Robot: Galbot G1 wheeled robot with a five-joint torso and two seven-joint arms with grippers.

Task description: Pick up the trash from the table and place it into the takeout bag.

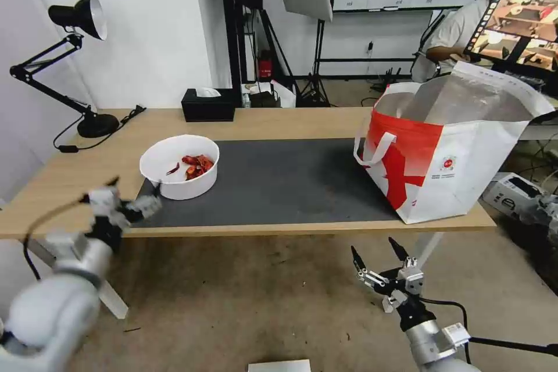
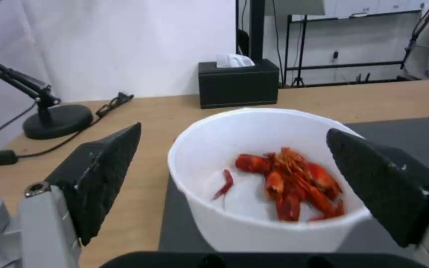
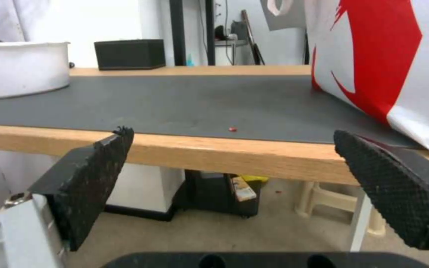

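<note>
One white bowl sits on the left end of the dark mat, and in it lie red food scraps, a heap of shell pieces with one loose sliver beside them. One takeout bag stands open at the right end of the table, its silver lining showing; I cannot see what lies inside it. One black tissue box sits at the far edge with a white tissue poking out, and one black desk lamp stands far left.

My left gripper hovers at the near left edge, just beside the bowl, fingers spread wide and holding nothing. My right gripper hangs below the near edge, in front of the bag, fingers also wide apart and bare. One tiny red crumb lies on the mat near that edge.
</note>
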